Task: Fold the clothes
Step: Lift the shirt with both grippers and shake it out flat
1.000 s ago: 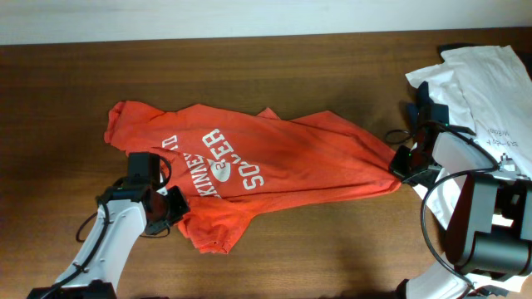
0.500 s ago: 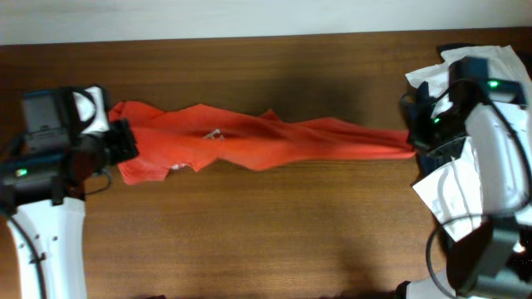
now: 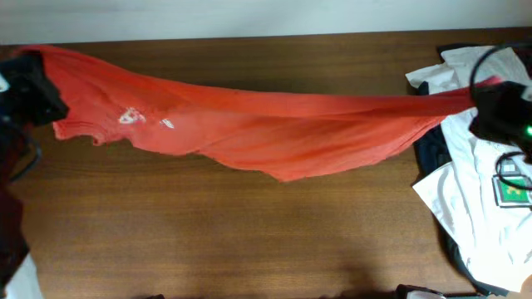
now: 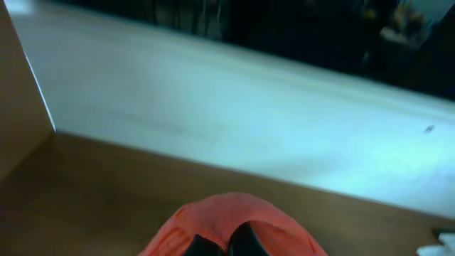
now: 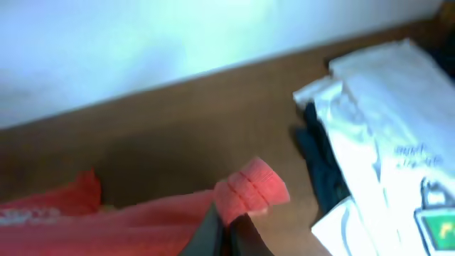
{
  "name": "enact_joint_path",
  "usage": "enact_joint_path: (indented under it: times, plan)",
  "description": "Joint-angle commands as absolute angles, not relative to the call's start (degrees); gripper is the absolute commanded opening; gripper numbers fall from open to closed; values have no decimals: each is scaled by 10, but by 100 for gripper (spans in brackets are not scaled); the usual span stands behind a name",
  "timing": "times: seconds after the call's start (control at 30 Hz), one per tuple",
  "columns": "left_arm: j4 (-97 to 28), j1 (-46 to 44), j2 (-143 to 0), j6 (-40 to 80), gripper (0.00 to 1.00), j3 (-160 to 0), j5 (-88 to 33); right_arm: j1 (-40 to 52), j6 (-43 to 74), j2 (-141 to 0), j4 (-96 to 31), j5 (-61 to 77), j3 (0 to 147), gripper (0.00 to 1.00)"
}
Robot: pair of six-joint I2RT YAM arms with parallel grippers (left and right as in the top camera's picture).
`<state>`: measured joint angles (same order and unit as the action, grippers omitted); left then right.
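T-shirt [image 3: 274,133] lettering blurred; unreadable.

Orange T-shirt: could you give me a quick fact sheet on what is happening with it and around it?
Garment: red-orange T-shirt, unfolded, white print partly showing
Left gripper: shut on one bunched end of the shirt
Right gripper: shut on the opposite end
Pose: stretched across the table between the two, middle sagging
Nearby: white T-shirt with a green square, over a dark navy garment, piled at the table's right side
Folding: not yet begun
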<state>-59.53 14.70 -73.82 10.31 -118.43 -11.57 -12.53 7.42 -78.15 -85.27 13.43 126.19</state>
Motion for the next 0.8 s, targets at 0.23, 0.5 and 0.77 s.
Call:
enact_joint_path:
  times: [0.23, 0.5, 0.77]
  plan:
    - [-627, 152, -737, 110, 0, -1217, -112, -124, 62, -796, -826, 138, 1322, 4]
    - [-600, 130, -903, 110, 0, -1217, -114, -87, 46, -939, -807, 148, 1322, 4]
    - [-293, 105, -1074, 131, 0, -1217, -113, -57, 119, -1095, -552, 143, 1322, 4]
